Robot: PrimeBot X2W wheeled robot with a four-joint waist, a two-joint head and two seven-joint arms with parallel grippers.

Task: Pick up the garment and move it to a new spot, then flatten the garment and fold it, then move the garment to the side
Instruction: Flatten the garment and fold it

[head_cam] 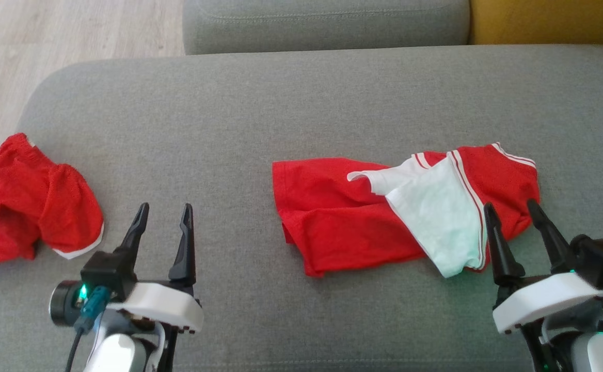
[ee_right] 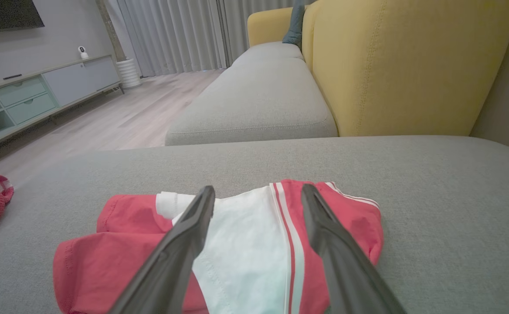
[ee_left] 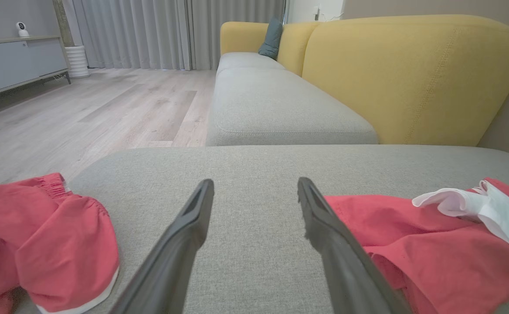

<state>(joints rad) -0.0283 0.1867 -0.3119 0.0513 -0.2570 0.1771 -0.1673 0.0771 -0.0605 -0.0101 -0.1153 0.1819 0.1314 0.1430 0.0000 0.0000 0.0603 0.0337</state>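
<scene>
Grey seat (head_cam: 281, 103), wide and flat, under both cloths and both arms. Behind it a second grey seat (ee_left: 276, 109) backed in yellow (ee_left: 411, 78). Pale wood floor (head_cam: 74, 31) beyond the seat's left end.

Garment (head_cam: 332, 217) on the seat, right of the middle: red, crumpled, lying flat rather than heaped, with a white panel (head_cam: 435, 217) folded over its right half and red-and-white stripes along that panel's edge. Seen in the right wrist view too (ee_right: 246, 261), directly below the fingers.

Red shorts (head_cam: 28, 206) bunched at the seat's far left edge, white trim showing at the hem, well apart from the garment.

Right gripper (head_cam: 510, 206) at the garment's near right corner, fingers spread wide, nothing pinched between them; in its own view (ee_right: 258, 189) tips poised over the white panel and stripes. The tips do not touch the cloth.

Left gripper (head_cam: 165, 209) over bare seat between shorts and garment, fingers likewise parted and empty, touching neither; in its own view (ee_left: 255, 183) shorts to one side, garment's red edge just beside the other finger.

Small dark cushion (ee_left: 273, 37) far along the yellow back.
</scene>
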